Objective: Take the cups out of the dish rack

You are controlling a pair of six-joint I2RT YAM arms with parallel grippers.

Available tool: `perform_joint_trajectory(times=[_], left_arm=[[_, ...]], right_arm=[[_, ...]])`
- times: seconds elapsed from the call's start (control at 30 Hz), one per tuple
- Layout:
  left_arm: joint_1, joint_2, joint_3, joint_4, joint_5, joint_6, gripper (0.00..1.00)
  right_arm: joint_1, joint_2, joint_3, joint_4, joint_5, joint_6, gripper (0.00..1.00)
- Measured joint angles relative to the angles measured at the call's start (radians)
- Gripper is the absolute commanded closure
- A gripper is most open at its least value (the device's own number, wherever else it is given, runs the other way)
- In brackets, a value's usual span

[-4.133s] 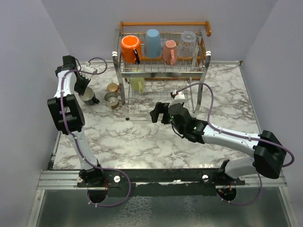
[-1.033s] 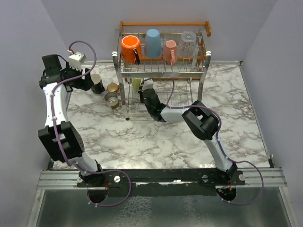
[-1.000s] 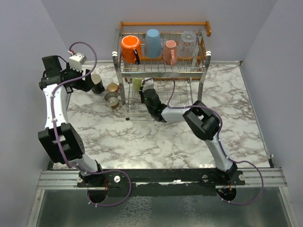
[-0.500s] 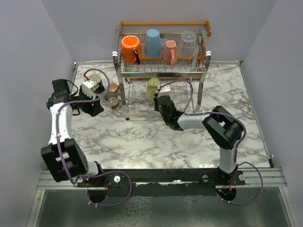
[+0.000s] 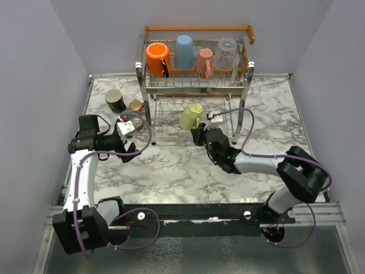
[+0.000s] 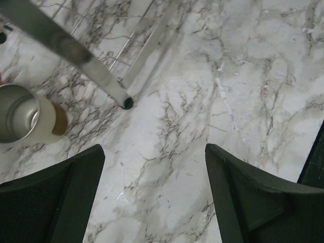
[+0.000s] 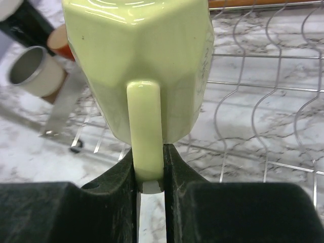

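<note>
yellow mug (image 5: 191,116) pulled forward from dish rack (image 5: 197,27) | right jaws on handle (image 7: 144,126)

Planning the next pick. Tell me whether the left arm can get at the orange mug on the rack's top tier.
Probably yes. The left gripper is open and empty, and the orange mug sits at the upper left end of the dish rack, with nothing above it.

Right fingers (image 7: 178,173) have pulled the yellow mug (image 7: 152,45) forward.
</note>
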Motion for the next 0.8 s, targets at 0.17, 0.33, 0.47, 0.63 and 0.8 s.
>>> perform_joint_trajectory(times=[0.17, 0.33, 0.47, 0.63, 0.8], left_arm=[[-0.148, -0.056, -0.082, 0.053, -0.002, 0.003, 0.16], [-0.267, -0.114, -0.141, 0.170, -0.005, -0.044, 0.16], [-0.322, -0.120, -0.153, 0.262, -0.005, -0.094, 0.16], [-0.395, -0.103, -0.156, 0.376, -0.016, -0.186, 0.18], [-0.465, -0.078, -0.162, 0.436, -0.045, -0.234, 0.18]], right_arm=[[0.030, -0.150, -0.071, -0.010, -0.068, 0.123, 0.99], [0.041, -0.263, -0.120, -0.038, -0.158, 0.294, 0.99], [0.049, -0.314, -0.193, -0.027, -0.241, 0.450, 0.99], [0.083, -0.314, -0.319, 0.053, -0.330, 0.640, 0.99], [0.121, -0.220, -0.369, 0.232, -0.411, 0.796, 0.99]])
